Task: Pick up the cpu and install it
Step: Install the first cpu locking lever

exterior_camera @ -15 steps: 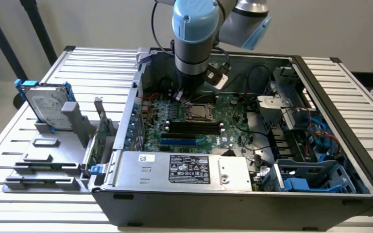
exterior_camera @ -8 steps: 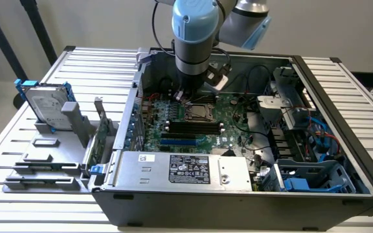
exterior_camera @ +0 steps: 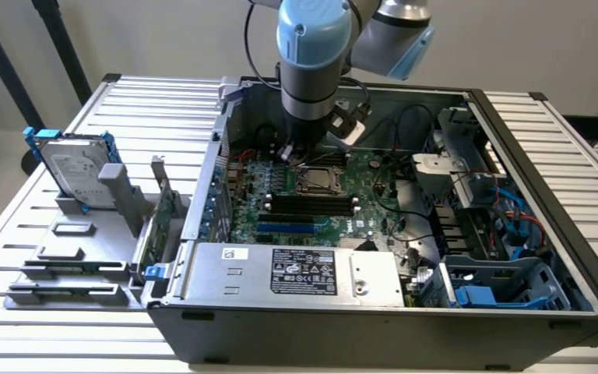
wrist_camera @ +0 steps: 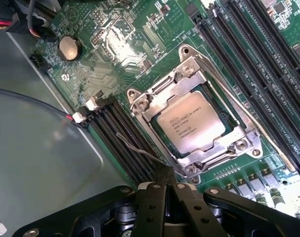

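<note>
The cpu [wrist_camera: 190, 121], a flat silver square with printed text, lies in the motherboard socket inside its metal frame [wrist_camera: 238, 116]. In the exterior view the cpu [exterior_camera: 317, 180] sits mid-board in the open computer case [exterior_camera: 548, 195]. My gripper [wrist_camera: 164, 174] is shut, its black fingers [wrist_camera: 154, 197] pressed together just beside the socket's corner. A thin wire socket lever [wrist_camera: 137, 146] runs up to the fingertips; I cannot tell whether it is pinched. From outside, the gripper [exterior_camera: 297, 154] hangs low over the board next to the socket.
Black memory slots [wrist_camera: 261, 59] flank the socket, and a coin battery [wrist_camera: 69, 48] lies nearby. A power supply [exterior_camera: 299, 269] fills the case front; cables and drive bays [exterior_camera: 486, 210] crowd the exterior view's right. Outside stand a blue-railed hard drive [exterior_camera: 75, 167], a green card [exterior_camera: 159, 222] and a grey holder [exterior_camera: 81, 261].
</note>
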